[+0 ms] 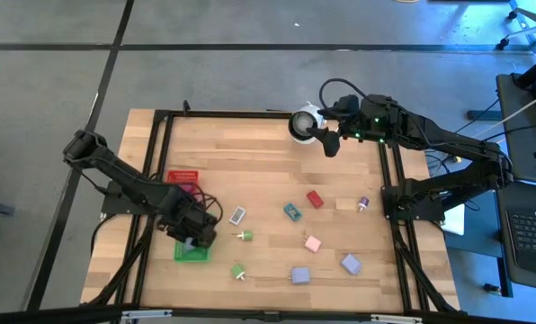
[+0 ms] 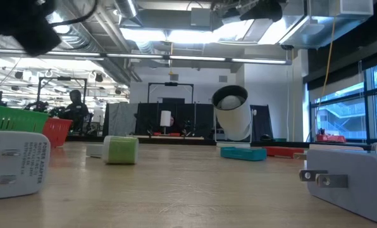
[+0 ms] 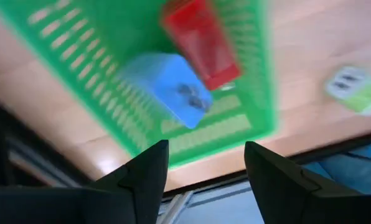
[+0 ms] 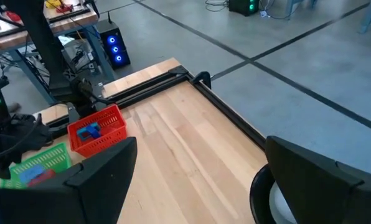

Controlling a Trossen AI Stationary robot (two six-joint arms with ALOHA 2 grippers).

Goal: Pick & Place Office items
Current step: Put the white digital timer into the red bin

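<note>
My left gripper (image 1: 196,239) (image 3: 204,180) hovers open over the green mesh tray (image 1: 192,252) (image 3: 142,74) near the table's left near side. A blue block (image 3: 170,87) and a red block (image 3: 201,40) lie in that tray. Several office items lie loose on the wood: a teal piece (image 1: 292,211), a red one (image 1: 315,199), a pink one (image 1: 313,243), two lavender blocks (image 1: 299,274) (image 1: 351,264) and a green pin (image 1: 243,236). My right gripper (image 1: 329,142) (image 4: 195,180) is open at the far edge.
A red mesh tray (image 1: 183,176) (image 4: 97,129) with a blue piece in it sits beyond the green tray. A white round black-centred object (image 1: 302,124) (image 2: 233,114) stands beside my right gripper. Black frame rails (image 1: 389,180) border the table. White plug adapters (image 2: 14,164) (image 2: 353,180) lie close to the low camera.
</note>
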